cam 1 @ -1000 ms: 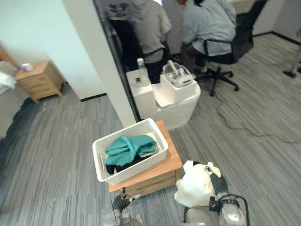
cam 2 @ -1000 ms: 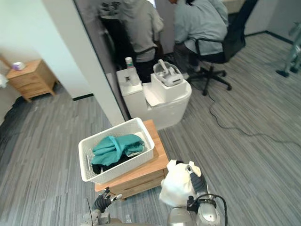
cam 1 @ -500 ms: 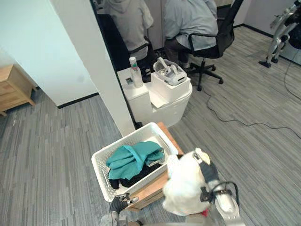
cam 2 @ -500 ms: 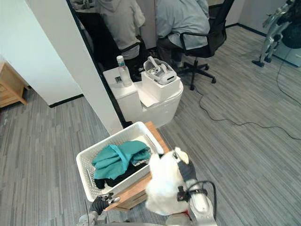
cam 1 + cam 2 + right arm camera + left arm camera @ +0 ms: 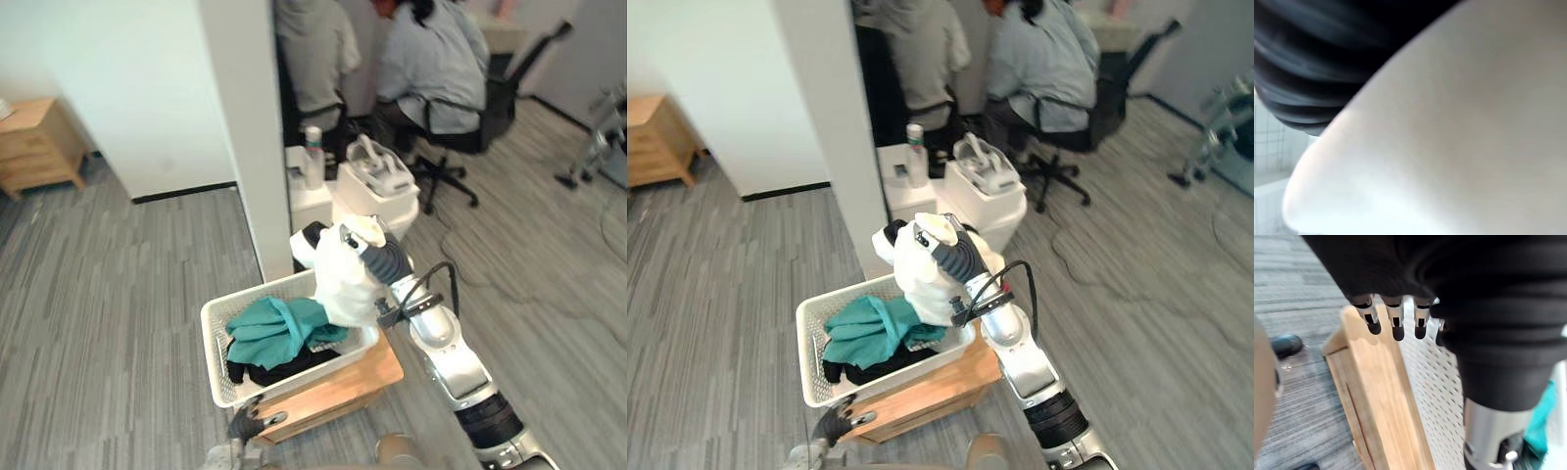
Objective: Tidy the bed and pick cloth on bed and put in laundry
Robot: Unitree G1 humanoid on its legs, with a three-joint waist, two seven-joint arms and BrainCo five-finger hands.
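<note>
Your right hand (image 5: 388,260) has the white cloth (image 5: 342,281) bunched up over the right edge of the basket (image 5: 211,345), just above the teal clothes (image 5: 275,329). The cloth swallows the hand, so I can't tell the grip. It looks light and floppy and will probably drape and snag the rim, so I'd hold it mid-bundle. Your left hand (image 5: 1396,326) hangs relaxed and empty by the front corner of the wooden stand (image 5: 345,382).

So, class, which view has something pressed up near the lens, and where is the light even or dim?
Right wrist view: the white cloth lies right against the lens, pale, beside the dark cover of the right hand. Left wrist view: the left hand reads dark against the well-lit wooden stand and the wall of the basket. Left eye view: soft, even room light.
</note>
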